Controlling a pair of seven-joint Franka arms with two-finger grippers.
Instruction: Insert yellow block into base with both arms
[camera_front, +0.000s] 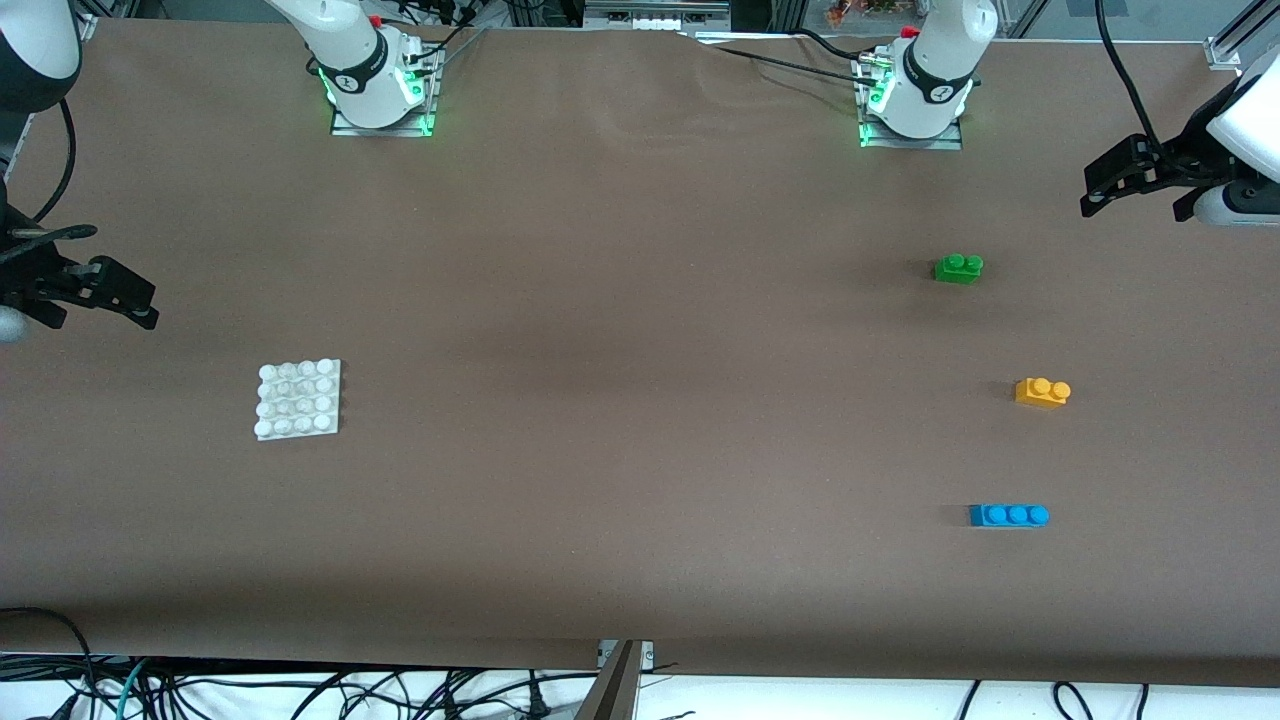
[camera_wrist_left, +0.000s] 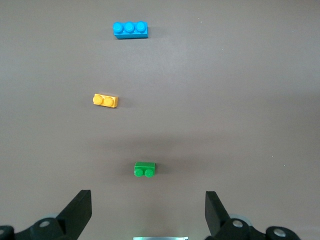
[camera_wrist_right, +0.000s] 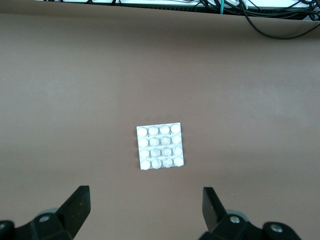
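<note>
**Four plastic pieces on the table, both grippers up and empty**

Four pieces lie on the brown table (camera_front: 620, 330), none stacked on another. Going across the front view from the right arm's end, the base (camera_front: 298, 400) comes first: a flat white square plate with a four-by-four grid of round studs, nothing set on it. The right gripper (camera_front: 120, 295) hangs over the table edge at that end, its jaws spread wide with nothing between them. In the right wrist view the base (camera_wrist_right: 160, 147) sits ahead of the gap between the two black fingers (camera_wrist_right: 75, 207), apart from both.

Toward the left arm's end lie three bricks in a loose row. The green brick (camera_front: 958, 268) is farthest from the front camera, the yellow block (camera_front: 1042, 392) lies nearer, and the blue brick (camera_front: 1008, 515) nearest. The yellow block is a small orange-yellow brick with two round studs on top, resting flat and apart from its neighbours.

The left gripper (camera_front: 1125, 180) hangs over that end of the table, jaws wide apart and holding nothing. In the left wrist view the green brick (camera_wrist_left: 145, 170) lies just ahead of the open jaws, the yellow block (camera_wrist_left: 106, 101) farther out, and the blue brick (camera_wrist_left: 130, 30) farthest.
</note>
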